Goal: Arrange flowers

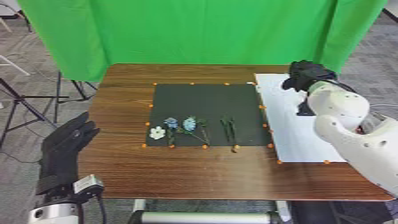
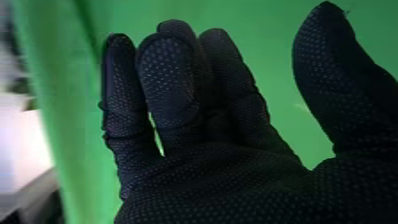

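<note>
A lab-like setting is indicated by the green curtain (image 1: 213,35) hung as a backdrop, the tripod (image 1: 19,98) stood on grey carpet (image 1: 27,137), and the orange markers (image 1: 205,147) set out on the table (image 1: 195,175).

Brown table (image 1: 195,180) under black mat (image 1: 204,107), white sheet (image 1: 298,145)

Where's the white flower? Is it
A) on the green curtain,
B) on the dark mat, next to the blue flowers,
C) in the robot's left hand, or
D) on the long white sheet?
B, because the white flower lies near the left edge of the dark mat, just left of the blue flowers.
</note>
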